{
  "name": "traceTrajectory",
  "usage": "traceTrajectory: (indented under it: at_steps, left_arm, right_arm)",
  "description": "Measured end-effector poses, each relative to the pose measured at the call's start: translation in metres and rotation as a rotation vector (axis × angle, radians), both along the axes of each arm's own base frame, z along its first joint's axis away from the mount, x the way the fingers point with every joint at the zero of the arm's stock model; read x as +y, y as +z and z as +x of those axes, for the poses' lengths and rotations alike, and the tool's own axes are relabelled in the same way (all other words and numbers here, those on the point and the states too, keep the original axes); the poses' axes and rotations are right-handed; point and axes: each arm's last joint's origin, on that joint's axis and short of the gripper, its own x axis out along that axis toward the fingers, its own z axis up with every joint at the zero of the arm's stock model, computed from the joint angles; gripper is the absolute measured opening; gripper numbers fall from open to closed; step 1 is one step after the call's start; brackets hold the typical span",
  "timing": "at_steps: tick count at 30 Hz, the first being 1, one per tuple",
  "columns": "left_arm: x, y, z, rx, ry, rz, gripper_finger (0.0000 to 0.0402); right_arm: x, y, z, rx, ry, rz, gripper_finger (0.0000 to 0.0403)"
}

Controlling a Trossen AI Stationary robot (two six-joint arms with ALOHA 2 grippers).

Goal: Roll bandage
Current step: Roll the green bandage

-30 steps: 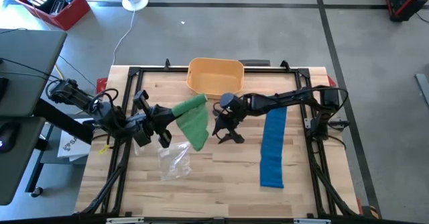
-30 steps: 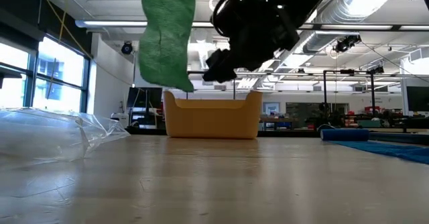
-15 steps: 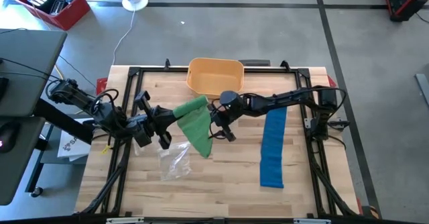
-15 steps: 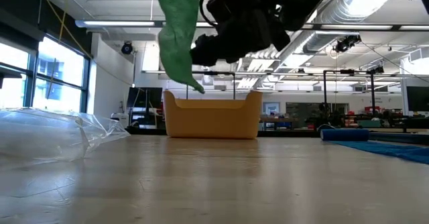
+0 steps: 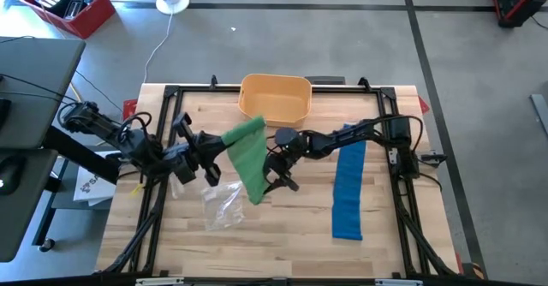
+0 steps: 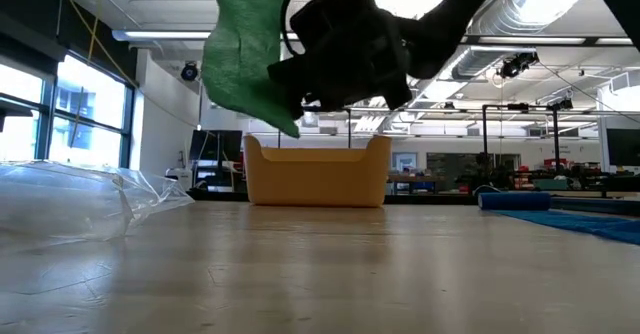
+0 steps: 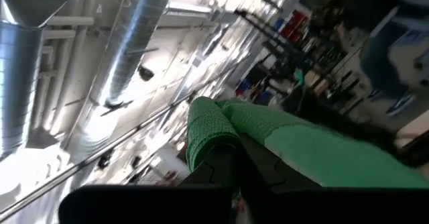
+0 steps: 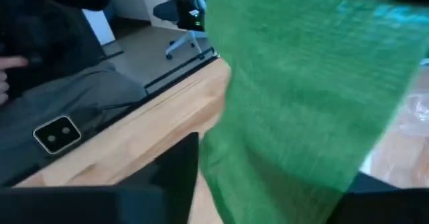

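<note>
Your right gripper sits at the green bandage's hanging lower end w/ fingers either side of the cloth; can't tell if they pinch yet. Left gripper pinches its upper end, bandage held above table. Right arm reaches in from the right, wrist bent down.

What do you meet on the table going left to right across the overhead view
Left claw shut on the green bandage's end → clear plastic bag → green bandage → right claw at the bandage's hanging end → blue bandage.
</note>
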Motion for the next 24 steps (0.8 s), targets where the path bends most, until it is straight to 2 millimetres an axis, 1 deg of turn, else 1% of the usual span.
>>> traceTrajectory:
  at_steps: [3, 4, 5, 8, 12, 16, 18, 20, 24]
  left_arm:
    - [0.006, 0.001, -0.001, 0.017, 0.078, 0.001, 0.0001]
    - [0.009, 0.001, -0.002, 0.027, 0.103, -0.002, 0.0001]
    - [0.013, 0.000, -0.003, 0.045, 0.130, -0.004, 0.0001]
    - [0.024, -0.004, -0.007, 0.114, 0.193, -0.038, 0.0001]
    - [0.045, -0.017, -0.013, 0.177, 0.257, -0.115, 0.0001]
    - [0.068, -0.035, -0.016, 0.261, 0.293, -0.149, 0.0001]
    - [0.078, -0.045, -0.017, 0.297, 0.302, -0.166, 0.0001]
    - [0.087, -0.056, -0.018, 0.345, 0.302, -0.193, 0.0001]
    - [0.100, -0.084, -0.015, 0.444, 0.260, -0.241, 0.0001]
  right_arm:
    - [0.012, -0.003, -0.002, 0.061, 0.038, 0.017, 0.0048]
    - [0.016, -0.003, -0.003, 0.077, 0.060, 0.028, 0.0024]
    - [0.021, 0.000, -0.005, 0.083, 0.084, 0.037, 0.0014]
    - [0.041, 0.014, -0.012, 0.122, 0.121, 0.035, 0.0015]
    - [0.069, 0.032, -0.032, 0.206, 0.180, -0.027, 0.0003]
    - [0.093, 0.070, -0.058, 0.209, 0.185, -0.088, 0.0001]
    - [0.102, 0.092, -0.073, 0.213, 0.143, -0.112, 0.0002]
    - [0.110, 0.120, -0.092, 0.178, 0.078, -0.132, 0.0001]
    - [0.123, 0.179, -0.134, 0.006, -0.068, -0.126, 0.0001]
